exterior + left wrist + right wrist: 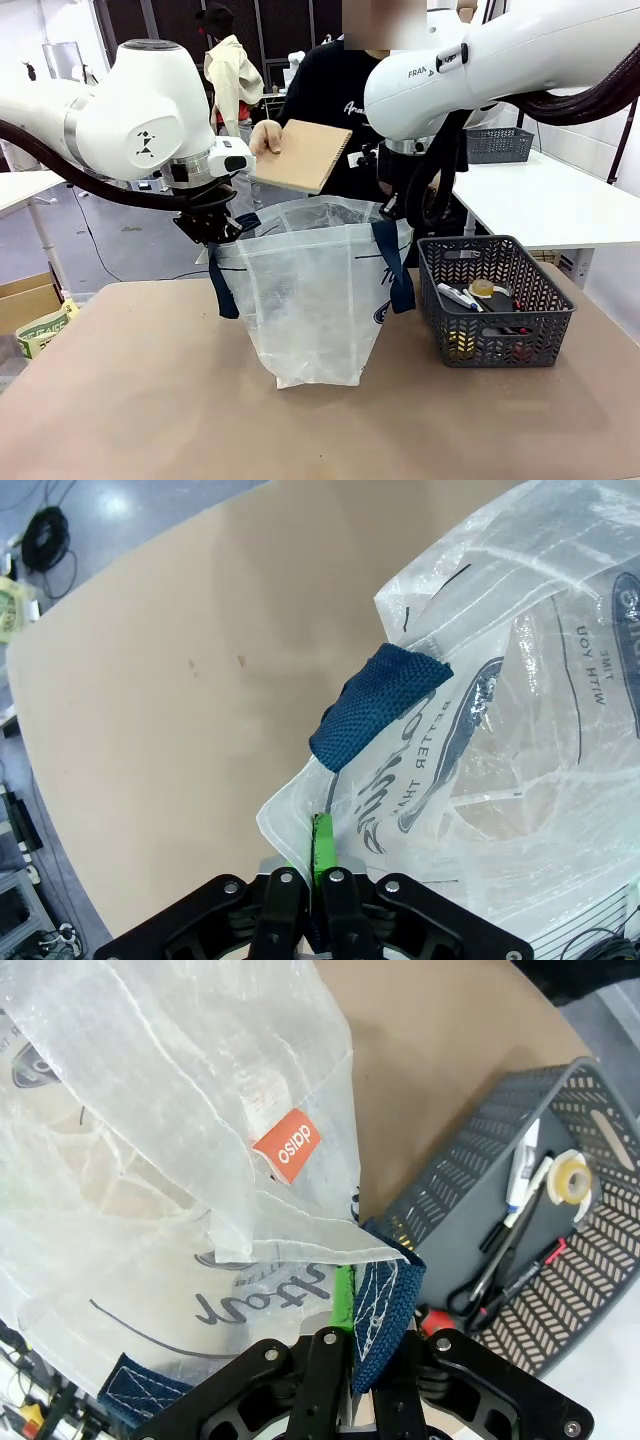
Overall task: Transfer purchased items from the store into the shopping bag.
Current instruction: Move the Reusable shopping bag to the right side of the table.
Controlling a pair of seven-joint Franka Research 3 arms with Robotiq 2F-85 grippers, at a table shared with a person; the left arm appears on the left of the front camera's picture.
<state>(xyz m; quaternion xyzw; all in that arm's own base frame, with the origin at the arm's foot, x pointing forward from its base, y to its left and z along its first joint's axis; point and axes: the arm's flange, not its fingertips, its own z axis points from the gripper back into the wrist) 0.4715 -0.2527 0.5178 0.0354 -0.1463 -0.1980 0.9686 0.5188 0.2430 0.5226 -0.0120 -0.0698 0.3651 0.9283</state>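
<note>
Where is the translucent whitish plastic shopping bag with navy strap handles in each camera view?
Front view: shopping bag stands open at mid-table.
Left wrist view: takes up the right side, edge pinched by left gripper.
Right wrist view: left and top, strap in right gripper.
Shared landmark: tan tabletop.

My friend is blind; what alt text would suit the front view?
The left gripper and right gripper hold a translucent shopping bag open on a table. A person beyond holds a brown notebook; a grey basket of small items stands beside.
</note>
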